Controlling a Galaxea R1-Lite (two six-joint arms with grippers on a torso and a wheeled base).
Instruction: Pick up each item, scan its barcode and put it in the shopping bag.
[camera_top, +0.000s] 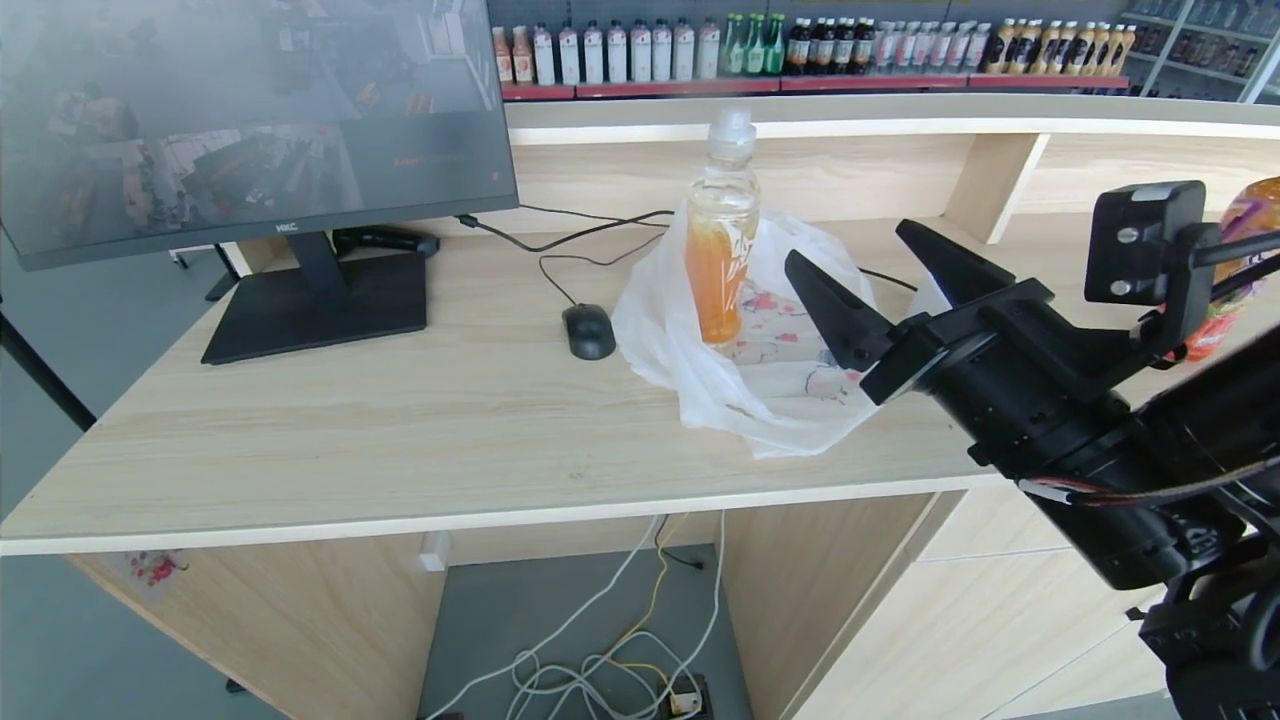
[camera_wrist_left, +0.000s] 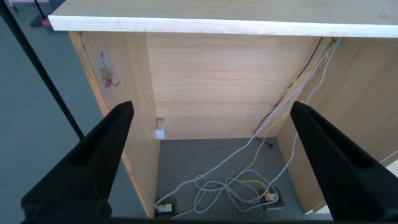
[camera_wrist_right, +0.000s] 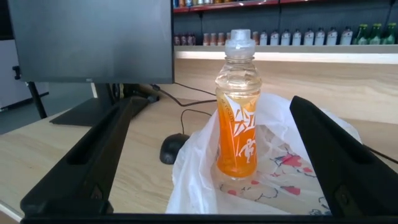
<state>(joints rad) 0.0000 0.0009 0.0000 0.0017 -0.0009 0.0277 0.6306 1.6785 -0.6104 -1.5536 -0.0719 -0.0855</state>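
Right wrist view puts the bottle (camera_wrist_right: 239, 124) straight ahead of us: capped, upright, about half full of orange drink. It stands on the white shopping bag (camera_wrist_right: 193, 180), whose plastic rises in folds at its near side and behind it. It looks to us as if it sits within the bag's open mouth, though we cannot be sure it is fully inside. Upright as it is, it keeps the limp bag spread and pinned to the counter (camera_top: 400, 420).

The right gripper (camera_top: 855, 250) hangs just beside the bag on its right, jaws released and spread wide with nothing between them, and it touches neither bottle nor plastic. We judge this item is bagged and the arm is free for the next one.

A second bottle (camera_top: 1240, 270) stands on the counter at the far right, partly hidden by the arm, and we take it as the likely next pick.

The left gripper (camera_wrist_left: 211, 106) is parked low in front of the counter, jaws apart and empty, looking at loose cables (camera_wrist_left: 236, 180) under the desk. It is well out of the working arm's way.

Left of the bag lie a mouse (camera_top: 588, 332) and, further off, a monitor (camera_top: 250, 110).
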